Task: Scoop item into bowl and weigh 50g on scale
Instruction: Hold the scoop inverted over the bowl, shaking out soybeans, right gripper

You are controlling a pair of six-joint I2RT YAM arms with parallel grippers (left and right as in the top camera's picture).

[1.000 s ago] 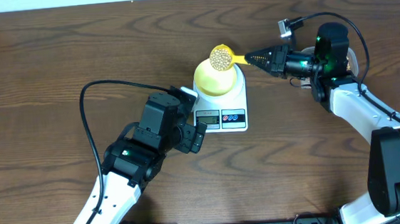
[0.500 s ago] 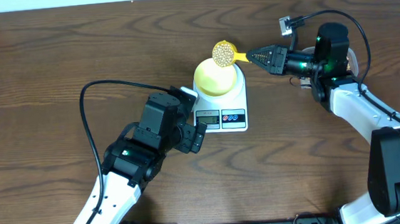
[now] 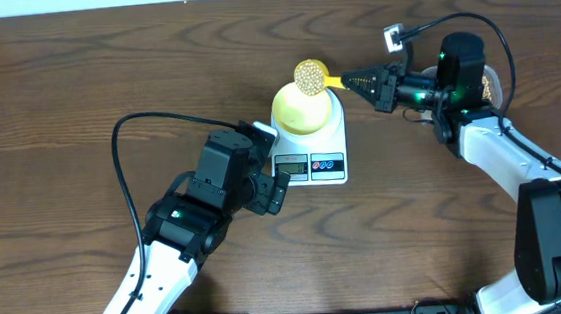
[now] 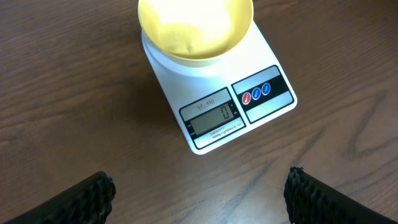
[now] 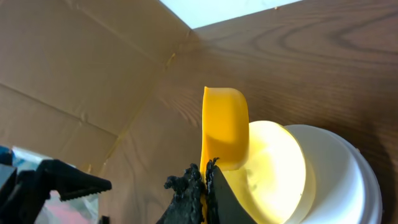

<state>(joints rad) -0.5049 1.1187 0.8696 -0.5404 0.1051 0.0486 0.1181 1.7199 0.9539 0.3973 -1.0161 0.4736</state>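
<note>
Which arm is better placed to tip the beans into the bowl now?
Right. The right gripper is shut on the yellow scoop, which holds beans at the far edge of the bowl. The left gripper is open and empty, on the display side of the scale.

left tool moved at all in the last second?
No. In the overhead view the left tool sits in the same spot, open, just left of the scale display.
</note>
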